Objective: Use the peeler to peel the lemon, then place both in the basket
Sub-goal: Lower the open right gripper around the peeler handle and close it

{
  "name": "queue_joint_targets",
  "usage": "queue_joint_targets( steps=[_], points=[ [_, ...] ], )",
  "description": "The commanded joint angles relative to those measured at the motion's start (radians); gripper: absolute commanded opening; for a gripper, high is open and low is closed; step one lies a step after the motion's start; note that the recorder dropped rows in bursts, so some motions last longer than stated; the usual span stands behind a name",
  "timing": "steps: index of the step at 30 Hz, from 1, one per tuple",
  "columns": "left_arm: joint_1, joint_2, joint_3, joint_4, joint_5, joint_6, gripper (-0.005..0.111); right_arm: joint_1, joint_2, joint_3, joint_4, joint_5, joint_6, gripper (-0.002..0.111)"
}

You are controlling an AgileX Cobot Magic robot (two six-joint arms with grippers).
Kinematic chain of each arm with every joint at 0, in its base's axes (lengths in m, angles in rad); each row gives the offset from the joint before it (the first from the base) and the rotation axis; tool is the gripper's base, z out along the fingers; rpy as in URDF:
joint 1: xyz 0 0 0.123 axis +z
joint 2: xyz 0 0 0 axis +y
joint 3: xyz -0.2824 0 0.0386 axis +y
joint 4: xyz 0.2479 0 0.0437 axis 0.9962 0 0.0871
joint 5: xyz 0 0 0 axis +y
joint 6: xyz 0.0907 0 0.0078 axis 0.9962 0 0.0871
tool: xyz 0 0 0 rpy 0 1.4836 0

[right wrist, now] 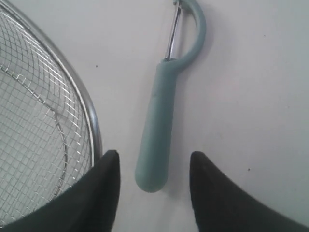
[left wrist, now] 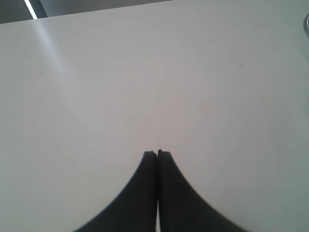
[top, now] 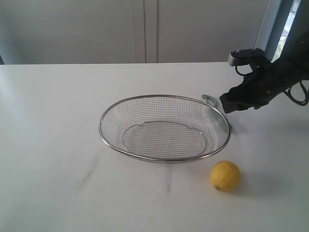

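Observation:
The wire-mesh basket (top: 164,128) sits mid-table. A yellow lemon (top: 225,175) lies on the table in front of its right end. The teal peeler (right wrist: 161,113) lies flat on the table just beyond the basket's right rim (right wrist: 89,111); its hooked head (top: 209,98) shows past the rim in the exterior view, its handle mostly through the mesh. My right gripper (right wrist: 154,162) hangs open over the peeler's handle end, one finger on each side, not touching it. The right gripper (top: 231,103) is above the basket's far right edge. My left gripper (left wrist: 157,153) is shut on nothing over bare table.
The white table (top: 58,145) stretches wide to the left of the basket. A pale wall with cabinet panels (top: 145,29) stands behind the table's far edge. The right arm's black body (top: 280,77) reaches in from the upper right.

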Motion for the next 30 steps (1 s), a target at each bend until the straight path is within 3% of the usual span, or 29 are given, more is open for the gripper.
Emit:
queue_joint_targets(
  steps=[1,30],
  points=[
    [0.000,-0.005,0.004,0.001,-0.001,0.000,0.000,0.002,0.003,-0.005,-0.028,-0.040,-0.018,0.044],
    [0.000,-0.005,0.004,0.001,-0.001,0.000,0.000,0.022,0.067,-0.010,-0.028,-0.078,-0.025,0.044]
  ],
)
